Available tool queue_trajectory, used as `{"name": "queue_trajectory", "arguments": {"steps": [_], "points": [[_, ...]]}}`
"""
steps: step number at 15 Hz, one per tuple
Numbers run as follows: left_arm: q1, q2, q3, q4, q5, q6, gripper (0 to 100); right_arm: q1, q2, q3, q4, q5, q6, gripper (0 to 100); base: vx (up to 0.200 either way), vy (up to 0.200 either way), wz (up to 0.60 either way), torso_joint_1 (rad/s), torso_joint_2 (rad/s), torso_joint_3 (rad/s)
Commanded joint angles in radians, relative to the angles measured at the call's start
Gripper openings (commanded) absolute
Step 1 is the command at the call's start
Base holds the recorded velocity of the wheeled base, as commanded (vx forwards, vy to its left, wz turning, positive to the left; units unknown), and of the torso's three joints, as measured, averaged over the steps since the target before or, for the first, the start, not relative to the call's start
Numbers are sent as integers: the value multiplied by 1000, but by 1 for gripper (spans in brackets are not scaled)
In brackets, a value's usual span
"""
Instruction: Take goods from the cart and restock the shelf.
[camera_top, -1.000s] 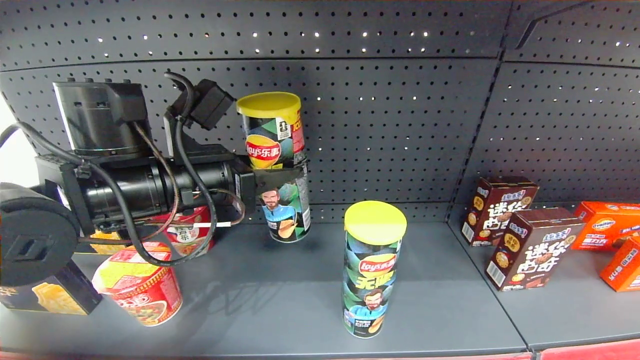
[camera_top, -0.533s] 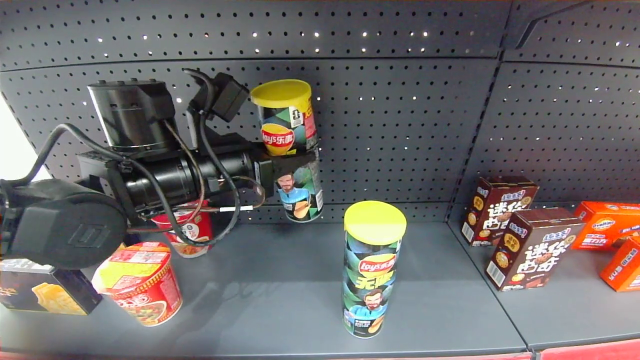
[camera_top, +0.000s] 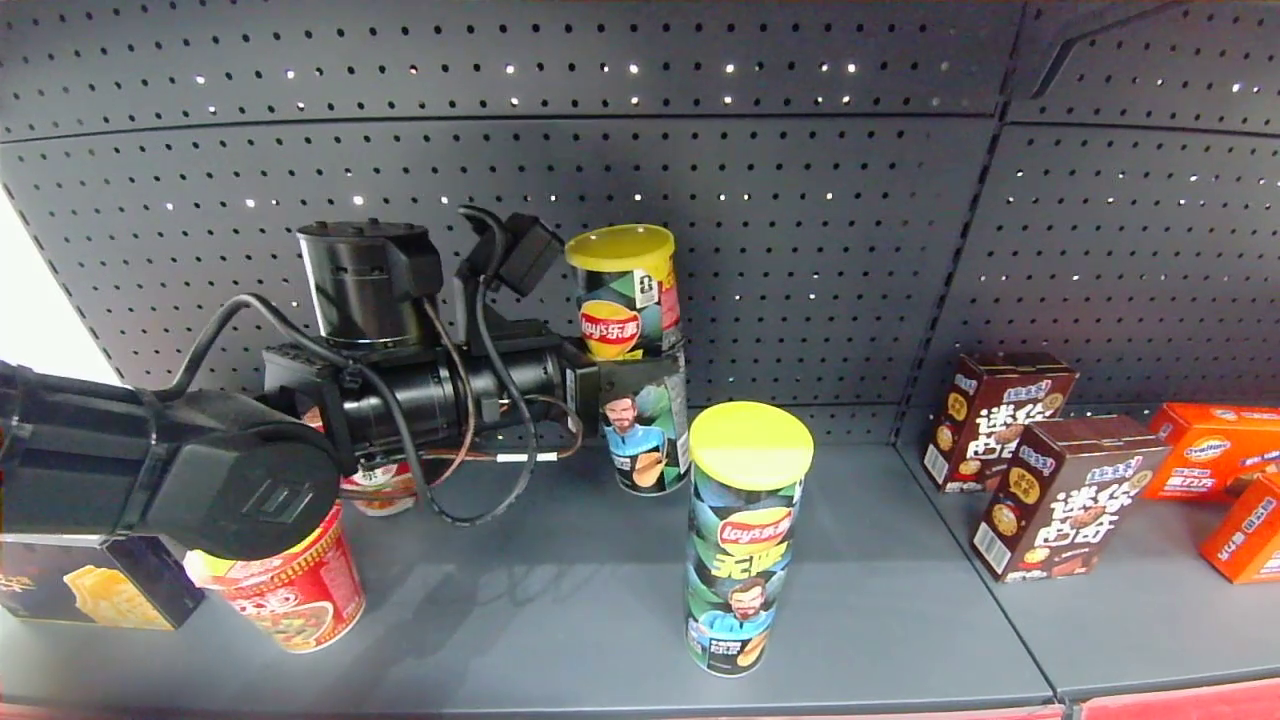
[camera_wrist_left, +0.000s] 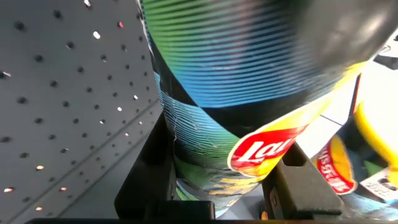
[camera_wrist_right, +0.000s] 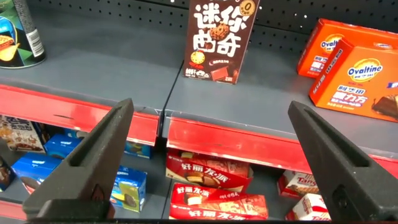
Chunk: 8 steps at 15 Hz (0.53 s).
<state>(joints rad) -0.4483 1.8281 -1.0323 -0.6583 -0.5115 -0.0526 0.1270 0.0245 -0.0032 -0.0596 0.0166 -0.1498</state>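
Observation:
My left gripper (camera_top: 642, 378) is shut on a chips can (camera_top: 628, 330) with a yellow lid, gripping it at mid height. The can is upright near the pegboard at the back of the grey shelf (camera_top: 560, 600), with its base low over the shelf or on it. A second, identical can (camera_top: 745, 540) stands in front and to its right. In the left wrist view the held can (camera_wrist_left: 249, 93) sits between the black fingers (camera_wrist_left: 149, 180). My right gripper (camera_wrist_right: 211, 168) is open, empty, facing the shelf's red front edge (camera_wrist_right: 249, 140).
Two red noodle cups (camera_top: 290, 590) (camera_top: 385, 490) and a black box (camera_top: 90, 580) stand at the left. Brown biscuit boxes (camera_top: 1065, 495) and orange boxes (camera_top: 1210, 450) fill the right section. The lower shelf holds more packs (camera_wrist_right: 211, 177). Free shelf space lies between the cups and the cans.
My left arm has carried the can to the right and downward, from high over the shelf's left part to a spot just behind the standing can.

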Motion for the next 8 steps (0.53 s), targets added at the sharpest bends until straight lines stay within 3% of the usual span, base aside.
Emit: {"name": "queue_trajectory", "arguments": {"steps": [1,8], "points": [[-9,19,3,3,-7,0,0,0,2,0,0,0,-1,100,0,0,0,0,0,0],[-32,85,-3,11,-9,5,0,0,2,0,0,0,-1,100,0,0,0,0,0,0]]}}
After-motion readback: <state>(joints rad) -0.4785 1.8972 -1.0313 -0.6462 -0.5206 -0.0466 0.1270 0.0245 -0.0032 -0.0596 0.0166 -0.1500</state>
